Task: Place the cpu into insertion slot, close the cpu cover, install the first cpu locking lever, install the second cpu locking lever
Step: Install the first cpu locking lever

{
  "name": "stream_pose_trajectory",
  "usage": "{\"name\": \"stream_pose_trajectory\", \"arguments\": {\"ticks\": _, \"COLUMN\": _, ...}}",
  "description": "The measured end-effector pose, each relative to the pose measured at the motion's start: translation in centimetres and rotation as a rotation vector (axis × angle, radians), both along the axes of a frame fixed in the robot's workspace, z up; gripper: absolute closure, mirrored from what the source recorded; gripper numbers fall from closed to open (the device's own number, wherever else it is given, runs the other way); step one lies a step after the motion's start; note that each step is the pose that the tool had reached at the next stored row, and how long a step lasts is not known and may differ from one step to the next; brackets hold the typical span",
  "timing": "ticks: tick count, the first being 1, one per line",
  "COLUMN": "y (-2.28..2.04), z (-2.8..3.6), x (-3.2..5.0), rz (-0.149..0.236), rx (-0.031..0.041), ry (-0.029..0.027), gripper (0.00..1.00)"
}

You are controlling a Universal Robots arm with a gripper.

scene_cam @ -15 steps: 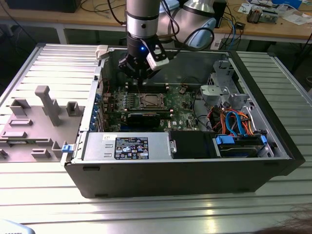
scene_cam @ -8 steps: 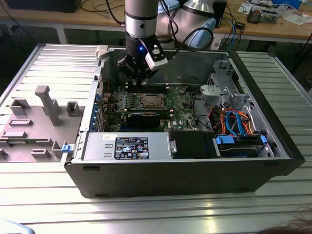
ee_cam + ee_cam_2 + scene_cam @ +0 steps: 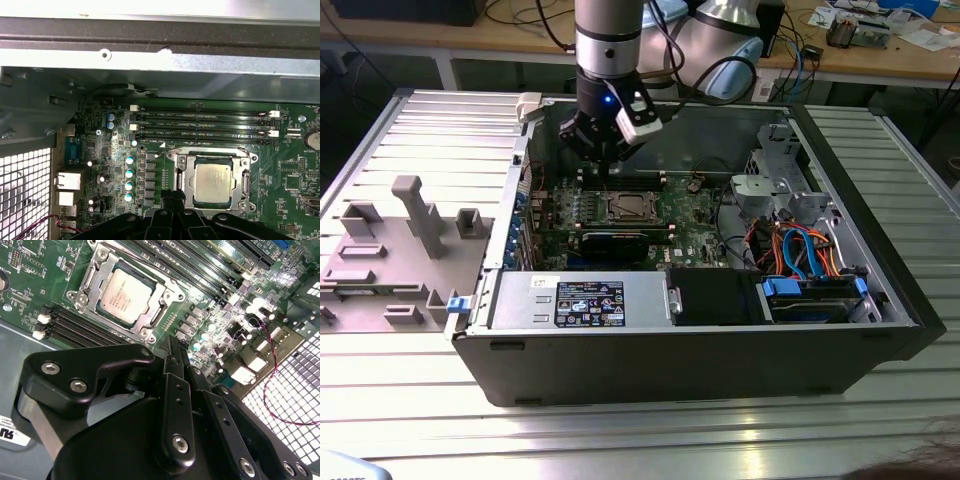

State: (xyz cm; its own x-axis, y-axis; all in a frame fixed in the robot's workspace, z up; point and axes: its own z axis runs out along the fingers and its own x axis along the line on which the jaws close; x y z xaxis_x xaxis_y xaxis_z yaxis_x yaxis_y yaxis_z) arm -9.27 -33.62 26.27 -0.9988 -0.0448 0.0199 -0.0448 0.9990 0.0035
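The cpu (image 3: 127,295), a silvery square chip, lies flat in the insertion slot (image 3: 80,299) on the green board inside the open computer case. The cpu cover (image 3: 161,296), a thin metal frame, lies down around the chip's top. In the first wrist view the cpu (image 3: 212,182) and the cpu cover (image 3: 188,176) sit just beyond the black fingers. My gripper (image 3: 172,344) hangs close above the board beside the socket's edge, fingers together and holding nothing. In the exterior view my gripper (image 3: 603,165) is over the board just behind the cpu (image 3: 625,207).
Long black memory slots (image 3: 205,122) run beside the socket. The case wall (image 3: 160,60) rises close behind the gripper. A power supply (image 3: 585,300) and a drive cage with blue cables (image 3: 800,250) fill the case's front and right. A grey fixture (image 3: 410,215) stands on the table at the left.
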Motion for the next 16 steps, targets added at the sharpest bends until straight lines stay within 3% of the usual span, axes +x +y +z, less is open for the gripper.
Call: {"name": "stream_pose_trajectory", "arguments": {"ticks": 16, "y": 0.13, "z": 0.01, "x": -0.25, "rz": 0.0, "rx": 0.0003, "ry": 0.0, "gripper": 0.89}}
